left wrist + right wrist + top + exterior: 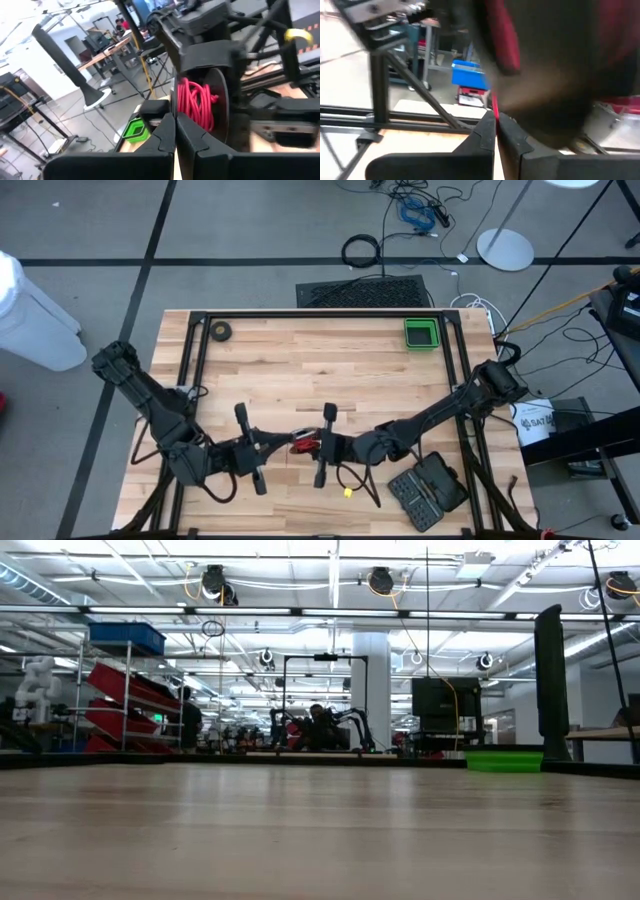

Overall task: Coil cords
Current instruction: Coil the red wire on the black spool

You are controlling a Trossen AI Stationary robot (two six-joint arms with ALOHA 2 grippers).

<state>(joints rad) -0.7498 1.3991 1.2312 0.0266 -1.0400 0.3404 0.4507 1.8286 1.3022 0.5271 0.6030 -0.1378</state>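
Mid-coiling: left claw (pixel 283 444) pressed together just beside red cord bundle (pixel 303 444), right claw (pixel 318 446) pinching its strand; next, probably winding the remaining slack on.

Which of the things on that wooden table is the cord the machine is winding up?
Start at the wooden table and go to its near edge, where the two dark arms meet. Between the left tool and the right tool, both closed, sits the red cord. It is the only red thing there, unlike the green tray and black tape roll at the far edge.
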